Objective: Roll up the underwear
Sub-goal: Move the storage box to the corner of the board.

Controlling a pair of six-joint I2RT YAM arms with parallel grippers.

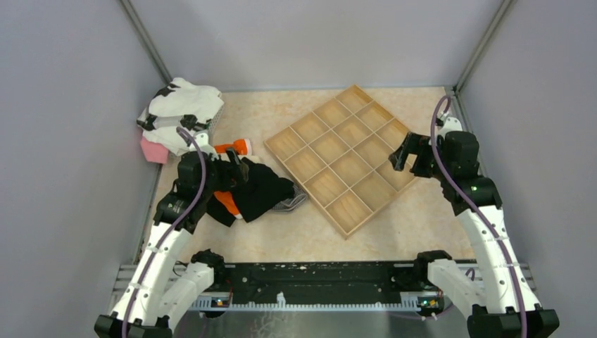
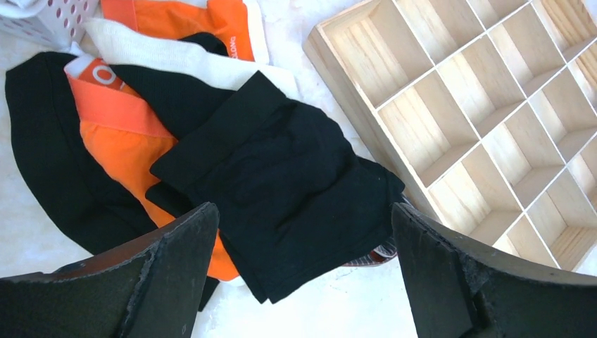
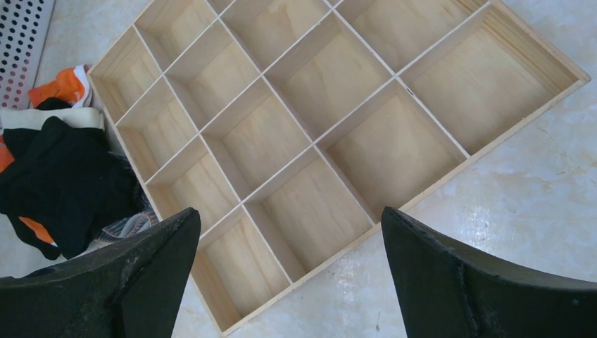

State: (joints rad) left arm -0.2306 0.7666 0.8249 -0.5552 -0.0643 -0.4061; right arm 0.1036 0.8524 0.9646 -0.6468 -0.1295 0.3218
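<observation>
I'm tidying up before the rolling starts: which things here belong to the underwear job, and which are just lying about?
Job: plain black cloth underwear; grey fine-striped underwear, mostly hidden beneath it; wooden compartment tray.
Lying about: orange cloth garments; white cloth heap with black trim; pink block.

Bare desk [image 1: 296, 243] lay open along the near edge and to the right of the wooden tray [image 1: 347, 232], but on the left only a thin gap parted the tray's slanted side from the heap of underwear [image 1: 266, 189], with a white perforated basket [image 2: 42, 20] crowding behind the heap.
</observation>
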